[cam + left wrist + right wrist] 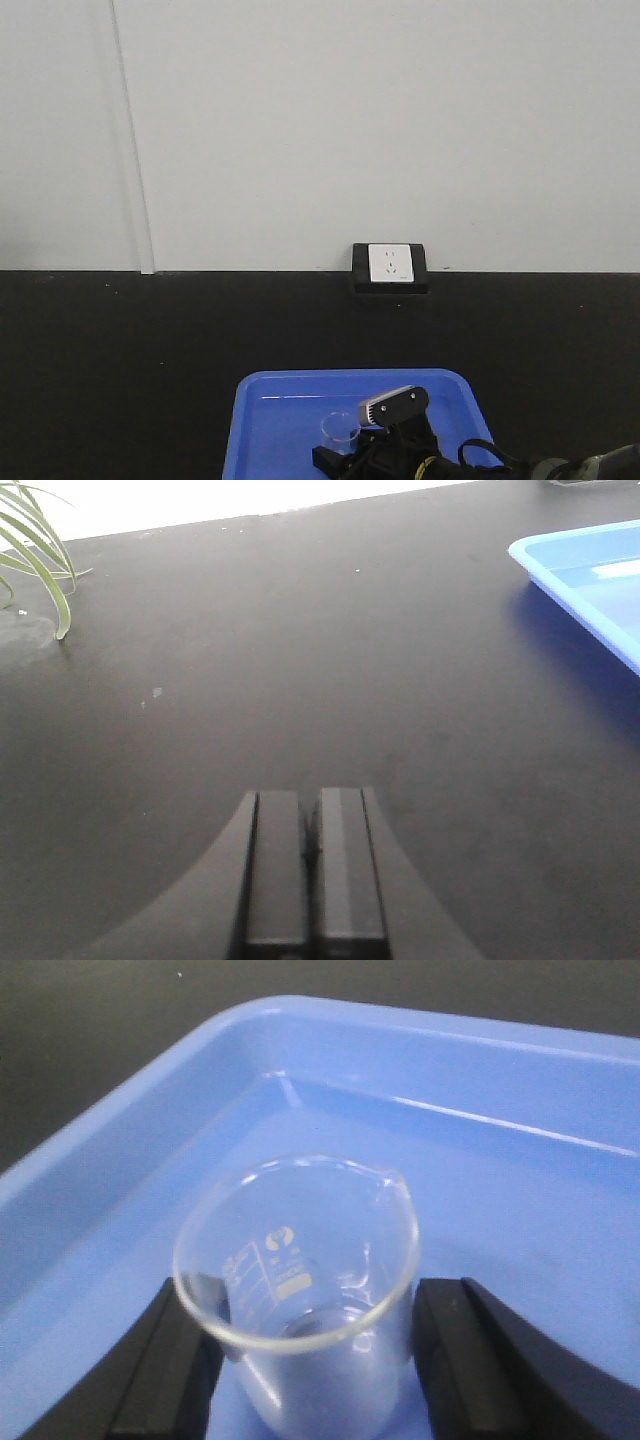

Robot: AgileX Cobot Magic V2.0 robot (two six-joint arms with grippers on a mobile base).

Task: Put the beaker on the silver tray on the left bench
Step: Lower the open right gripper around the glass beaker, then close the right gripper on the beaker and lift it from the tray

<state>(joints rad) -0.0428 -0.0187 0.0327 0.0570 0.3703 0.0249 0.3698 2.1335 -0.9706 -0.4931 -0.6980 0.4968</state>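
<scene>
The beaker (295, 1260), small, clear and with white printed marks, stands upright in a blue plastic tray (120, 1140). My right gripper (315, 1295) has one black finger against each side of it, at mid-height. In the front view the beaker (340, 428) shows in the blue tray (270, 400), just left of the right gripper (375, 455). My left gripper (312, 805) is shut and empty, low over the black left bench (300, 660). The silver tray is out of view.
The corner of the blue tray (590, 570) lies to the right of the left gripper. Green plant leaves (35, 550) hang at the far left of the bench. A white wall socket (390, 265) sits where the bench (120, 350) meets the white wall.
</scene>
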